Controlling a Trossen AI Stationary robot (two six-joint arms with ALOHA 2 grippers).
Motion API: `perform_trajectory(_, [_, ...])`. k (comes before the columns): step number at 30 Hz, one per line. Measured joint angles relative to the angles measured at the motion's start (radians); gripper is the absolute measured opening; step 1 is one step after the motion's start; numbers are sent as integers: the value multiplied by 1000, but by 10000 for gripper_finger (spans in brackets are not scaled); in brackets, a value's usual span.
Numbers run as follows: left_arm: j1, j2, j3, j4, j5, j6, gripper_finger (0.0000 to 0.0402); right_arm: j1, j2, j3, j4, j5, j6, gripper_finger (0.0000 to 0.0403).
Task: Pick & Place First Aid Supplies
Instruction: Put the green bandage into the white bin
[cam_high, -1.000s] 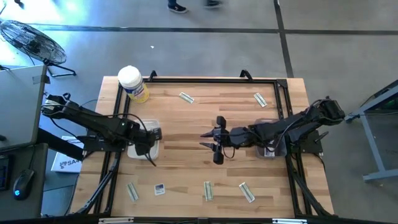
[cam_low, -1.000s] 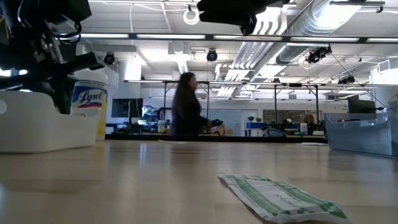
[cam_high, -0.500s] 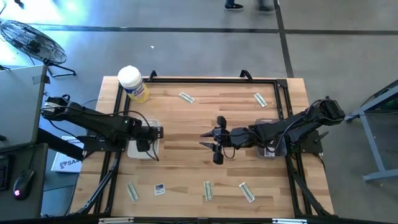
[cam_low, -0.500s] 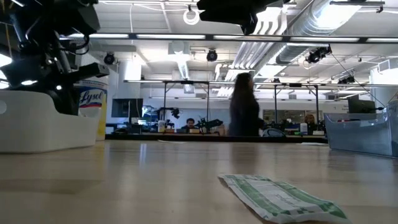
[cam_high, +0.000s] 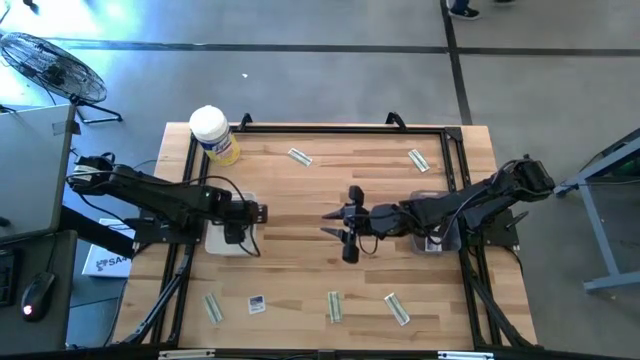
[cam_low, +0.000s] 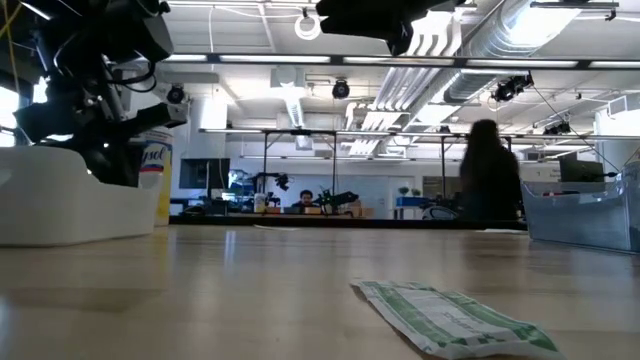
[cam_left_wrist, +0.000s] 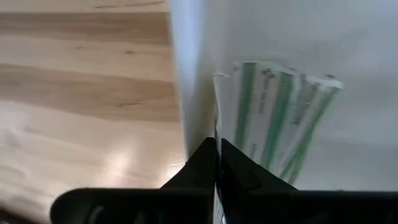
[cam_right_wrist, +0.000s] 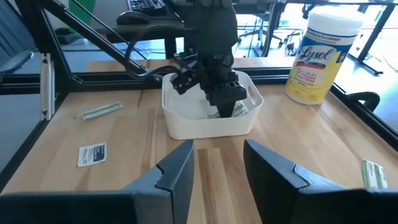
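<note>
My left gripper (cam_right_wrist: 225, 94) hangs inside the white bin (cam_right_wrist: 186, 124), jaws clamped on a green-striped strip (cam_left_wrist: 273, 118) for dropping, while my right gripper (cam_high: 345, 235) waits apart over the table (cam_high: 330, 180).

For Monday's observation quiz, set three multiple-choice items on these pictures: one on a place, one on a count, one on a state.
1. Where is the left gripper?
A. Over a yellow canister
B. Down in the white plastic tub
C. At mid-table

2. How many small white square packets with dark blue print lie loose on the wooden table?
A. One
B. Three
C. Five

3. How do the right gripper's fingers stand?
A. Shut on a packet
B. Shut on the tub's rim
C. Open, holding nothing

Answers:
1 B: the right wrist view shows it reaching into the tub, shut on a green-striped pale wrapped strip.
2 A: the high view shows only one, near the front edge.
3 C: its wrist view shows a bare gap between them.
</note>
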Motion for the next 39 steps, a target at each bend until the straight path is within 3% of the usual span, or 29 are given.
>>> perform_trajectory(9, [0,0,0,0,1,-56,69,0,0,0,-2,26,-11,133])
perform_trajectory(15, [0,-1,0,-11,-55,-77,107,0,0,0,-2,27,-11,133])
perform_trajectory(29, [0,-14,0,-77,-59,-188,113,0,0,0,-2,29,-11,133])
perform_trajectory(33, [0,-26,7,-100,-109,-193,113,0,0,0,-2,29,-10,133])
perform_trajectory(39, [-1,-53,65,-135,-74,-256,113,-3,0,0,0,29,-11,133])
